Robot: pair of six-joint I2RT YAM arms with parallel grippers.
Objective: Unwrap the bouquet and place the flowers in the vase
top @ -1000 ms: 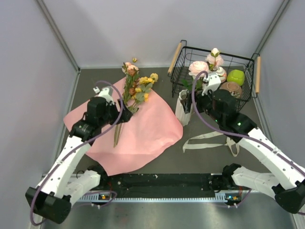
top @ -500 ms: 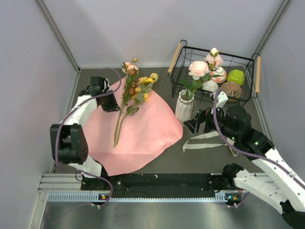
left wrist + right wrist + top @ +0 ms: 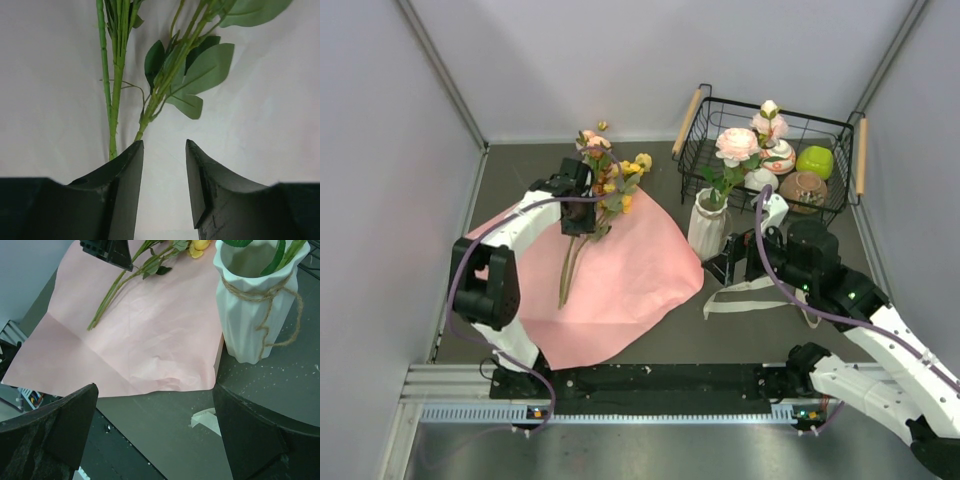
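Salmon-pink paper [image 3: 640, 270] lies spread flat with the yellow and peach flowers [image 3: 610, 188] loose on its far part, and a pink rose spray [image 3: 737, 143] stands in the white vase [image 3: 707, 228] just beside the sheet's right edge. The left gripper [image 3: 164, 150] hovers at the green stems [image 3: 115, 100], jaws partly apart, gripping nothing. The right gripper [image 3: 155, 400] hangs wide open near the vase, above the beige ribbon [image 3: 206, 418].

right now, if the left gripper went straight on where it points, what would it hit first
Most likely the flowers' green stems, which lie just ahead of the left gripper and its parted jaws, with the pink paper under them. Depth is hard to judge.
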